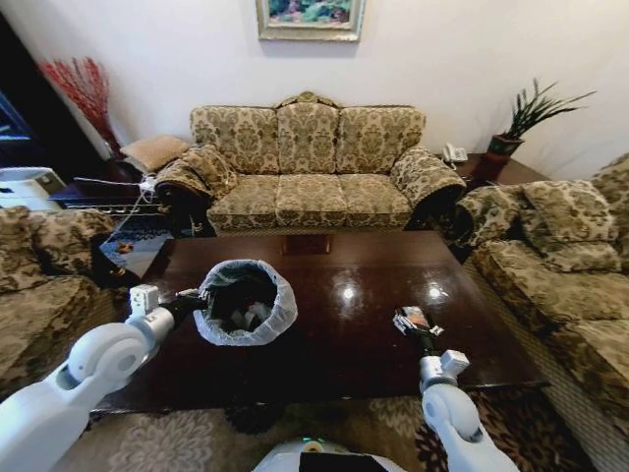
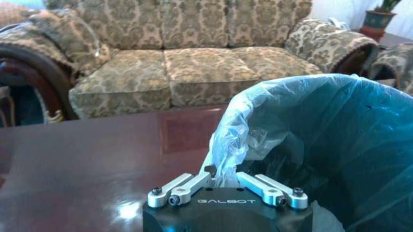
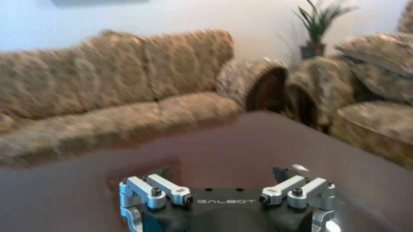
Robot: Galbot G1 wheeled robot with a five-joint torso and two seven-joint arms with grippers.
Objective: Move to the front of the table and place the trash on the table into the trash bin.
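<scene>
I've got the left tool (image 2: 223,181) clamped shut on the bag-lined rim of the trash bin (image 1: 246,301), which stands on the bench (image 1: 344,324) toward its left-front part, w/ pale scraps inside. My right tool (image 1: 417,324) hangs over the bench's right-front area, well apart from the bin; in the head view a small colourful wrapper (image 1: 414,318) sits betw. its fingers, and in the right wrist view its fingers are spread wide. Sofa (image 1: 308,167) is beyond the bench's far edge, potted plant (image 1: 526,118) at the far right.
</scene>
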